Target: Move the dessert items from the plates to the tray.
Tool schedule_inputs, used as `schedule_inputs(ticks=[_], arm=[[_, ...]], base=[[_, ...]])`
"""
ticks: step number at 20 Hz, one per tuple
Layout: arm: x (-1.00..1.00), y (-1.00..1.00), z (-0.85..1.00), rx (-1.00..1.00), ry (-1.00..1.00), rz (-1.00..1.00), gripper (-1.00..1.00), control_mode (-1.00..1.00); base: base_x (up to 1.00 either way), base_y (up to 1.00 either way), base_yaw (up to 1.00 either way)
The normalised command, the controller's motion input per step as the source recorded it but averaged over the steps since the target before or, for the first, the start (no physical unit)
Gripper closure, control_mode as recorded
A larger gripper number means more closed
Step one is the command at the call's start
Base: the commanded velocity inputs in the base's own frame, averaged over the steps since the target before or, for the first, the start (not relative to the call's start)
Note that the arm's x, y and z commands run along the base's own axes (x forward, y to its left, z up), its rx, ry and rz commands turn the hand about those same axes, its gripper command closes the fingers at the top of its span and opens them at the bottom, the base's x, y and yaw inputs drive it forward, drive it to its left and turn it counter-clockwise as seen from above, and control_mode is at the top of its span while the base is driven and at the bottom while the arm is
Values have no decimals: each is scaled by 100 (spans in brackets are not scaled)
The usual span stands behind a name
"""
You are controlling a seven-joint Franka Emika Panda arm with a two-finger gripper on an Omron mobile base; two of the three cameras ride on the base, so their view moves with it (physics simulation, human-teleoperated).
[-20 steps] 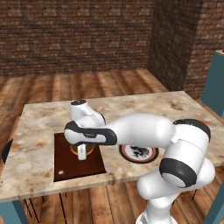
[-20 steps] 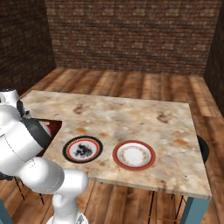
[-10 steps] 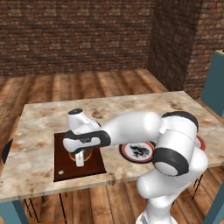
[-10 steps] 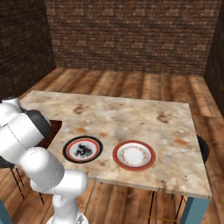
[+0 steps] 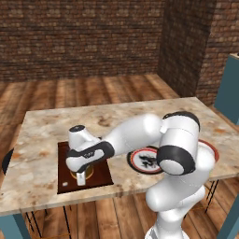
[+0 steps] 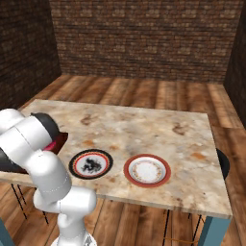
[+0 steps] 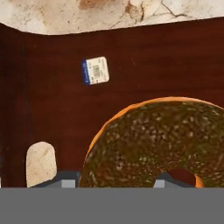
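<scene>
Caramel-glazed brown doughnut [image 7: 162, 144] sits right at the gripper [image 7: 114, 183], low over the dark brown wooden tray [image 7: 144, 61]. In the hand view the two finger tips stand on either side of the ring's rim, one outside it and one near the hole, so the jaws look narrowly set and pinching the doughnut. Whether the doughnut already rests on the board or hangs just above it cannot be told. A small white sticker [image 7: 95, 70] with a blue edge lies on the tray beyond the doughnut, and the pale handle slot [image 7: 40, 164] shows near one end of the board.

From the left base view the arm reaches across to the tray [image 5: 65, 154], which lies near the table's [image 5: 116, 116] front edge, with the gripper [image 5: 81, 179] pointing down over it and the doughnut [image 5: 85, 173] under the hand.

Farther along the marble table stand the two plates, side by side and apart from each other: the black-rimmed plate [image 6: 91, 164] with its dark centre pattern, nearer the tray, and the red-rimmed plate [image 6: 147, 169] beyond it. Both carry no doughnut.
</scene>
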Motion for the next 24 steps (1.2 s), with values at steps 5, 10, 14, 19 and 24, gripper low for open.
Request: schedule_inputs(ticks=[5,10,14,19,24], arm=[[0,2,-17,-1,0,0,100,-100],[0,4,0,0,0,0,-100,-100],[0,7,2,0,0,0,-100,-100],[14,1,13,-6,0,0,-100,-100],[13,0,10,-10,0,0,-100,-100]], base=[[0,0,0],[0,0,0],[0,0,0],[0,0,0],[0,0,0]])
